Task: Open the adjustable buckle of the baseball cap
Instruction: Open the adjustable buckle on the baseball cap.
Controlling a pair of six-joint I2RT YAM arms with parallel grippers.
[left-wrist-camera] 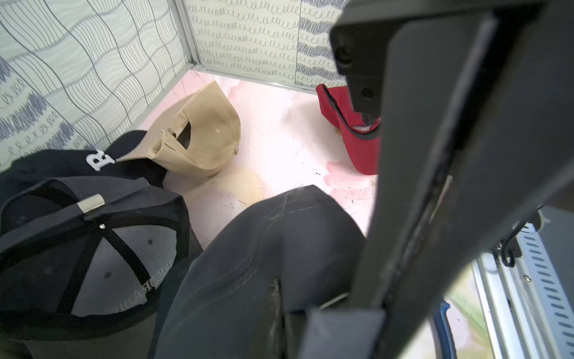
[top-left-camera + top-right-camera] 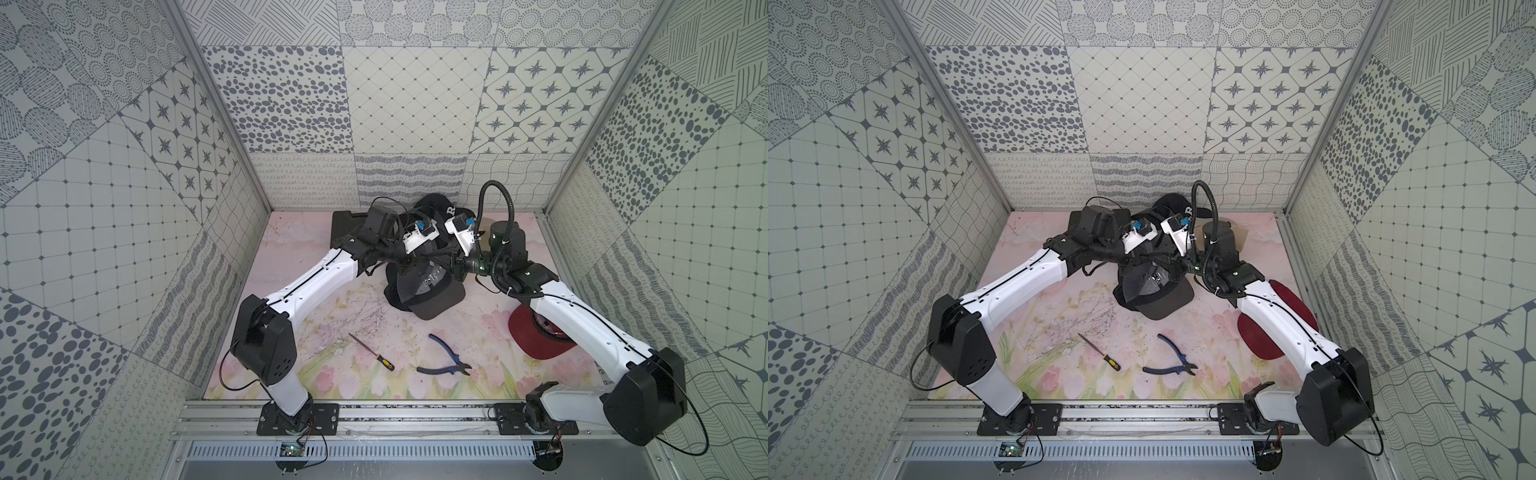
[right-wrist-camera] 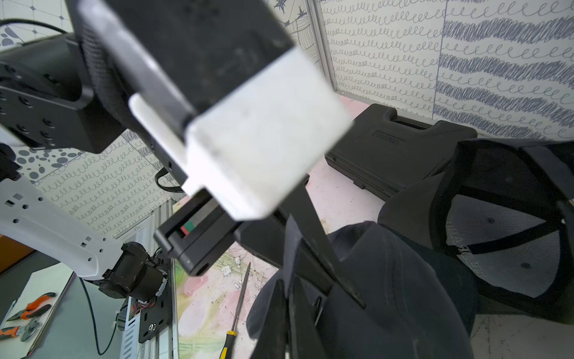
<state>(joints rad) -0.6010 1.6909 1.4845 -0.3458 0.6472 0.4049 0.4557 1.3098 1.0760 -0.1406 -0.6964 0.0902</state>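
Note:
The dark grey baseball cap (image 1: 264, 248) is held up between both grippers over the middle of the table, and it shows in both top views (image 2: 406, 289) (image 2: 1133, 286). My left gripper (image 1: 281, 314) is shut on the cap's fabric edge. Close beside it, my right gripper (image 3: 287, 306) is shut on the cap's dark strap (image 3: 290, 245), whose tail sticks up past the jaws. A thin metal piece (image 3: 317, 309), apparently part of the buckle, shows right next to the right jaws. In the top views both grippers (image 2: 415, 266) (image 2: 442, 262) meet above the cap.
An upturned black cap (image 1: 93, 264) with mesh lining and a silver buckle (image 1: 91, 203) lies next to the held one. A black cap with a white letter (image 1: 62, 164), a beige cap (image 1: 202, 136), a red cap (image 2: 536, 332) and a black case (image 3: 397, 152) lie around. A file (image 2: 372, 352) and blue pliers (image 2: 446, 357) lie in front.

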